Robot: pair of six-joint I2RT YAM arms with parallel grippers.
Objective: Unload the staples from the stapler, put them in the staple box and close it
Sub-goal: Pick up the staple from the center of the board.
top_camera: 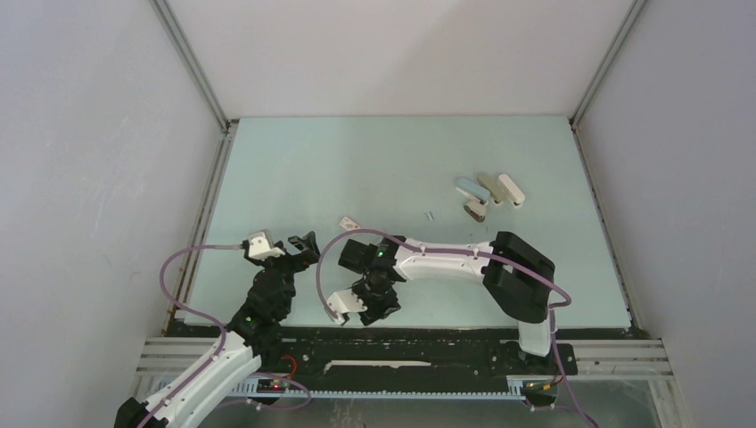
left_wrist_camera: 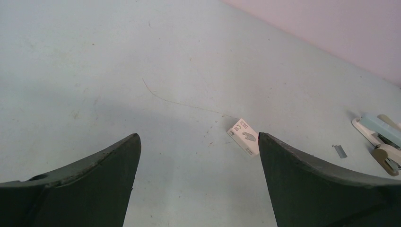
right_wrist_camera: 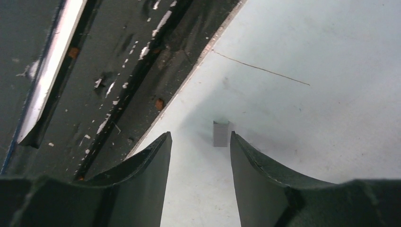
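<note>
The staples, mid-frame, are tiny, light and slippery; pinch their sides. The right gripper and left gripper are spread, empty.

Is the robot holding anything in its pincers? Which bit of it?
Nothing looks held. The left pincer is wide open and empty. A staple strip sits between the jaws of the right pincer, but a gap shows beside it.

Pale grey walls enclose a pale green tabletop with aluminium corner posts, evenly lit.
</note>
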